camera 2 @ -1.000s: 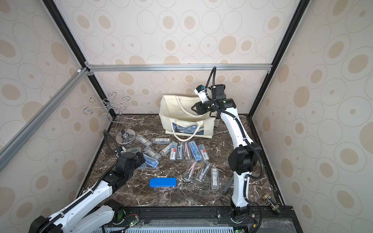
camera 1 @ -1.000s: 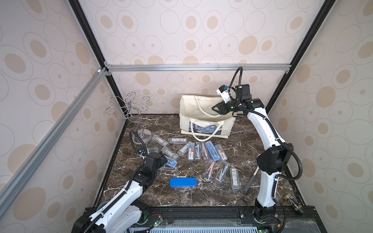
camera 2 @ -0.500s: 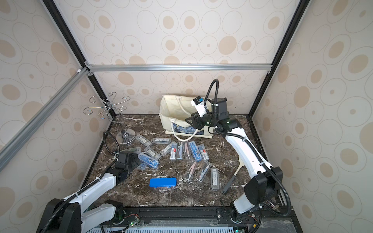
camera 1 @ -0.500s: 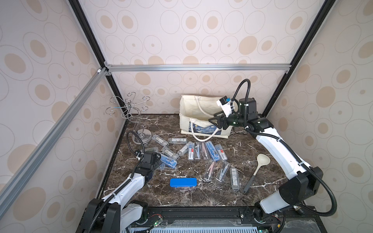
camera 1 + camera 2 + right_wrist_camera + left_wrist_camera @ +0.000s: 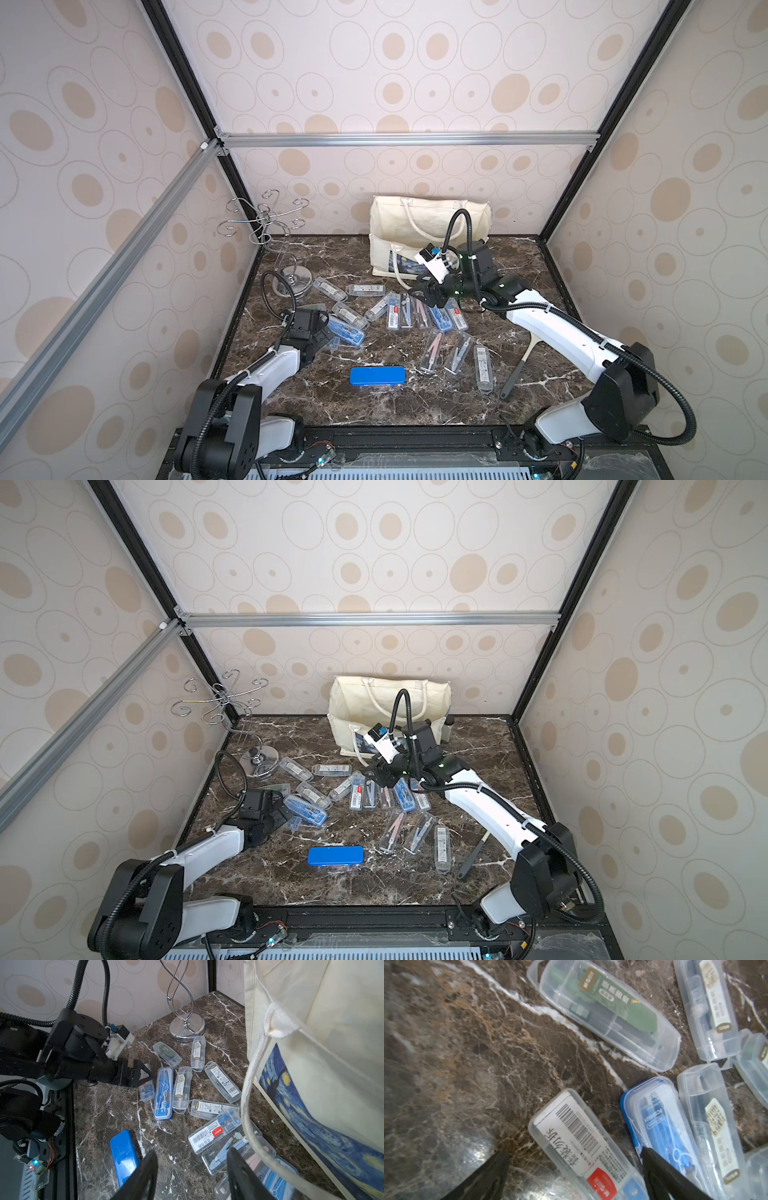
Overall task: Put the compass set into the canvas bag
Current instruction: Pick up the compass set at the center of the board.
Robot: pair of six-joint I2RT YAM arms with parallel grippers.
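Several compass sets in clear plastic cases lie scattered on the marble table. The cream canvas bag stands upright at the back wall, and its starry print faces the cases. My left gripper is open and low at the table's left. Its fingers straddle one clear case with a barcode label without closing on it. My right gripper hangs open and holds nothing. It is just in front of the bag, above the cases, with the bag's rope handle beside it.
A solid blue box lies near the front edge. A chrome wire stand sits at the back left. A spoon with a black handle lies beside the right arm. Walls enclose the table on three sides.
My right gripper came down from the bag's mouth to hang high in front of the bag, and its jaws widened. The left arm folded back while its gripper stayed over the same cases.
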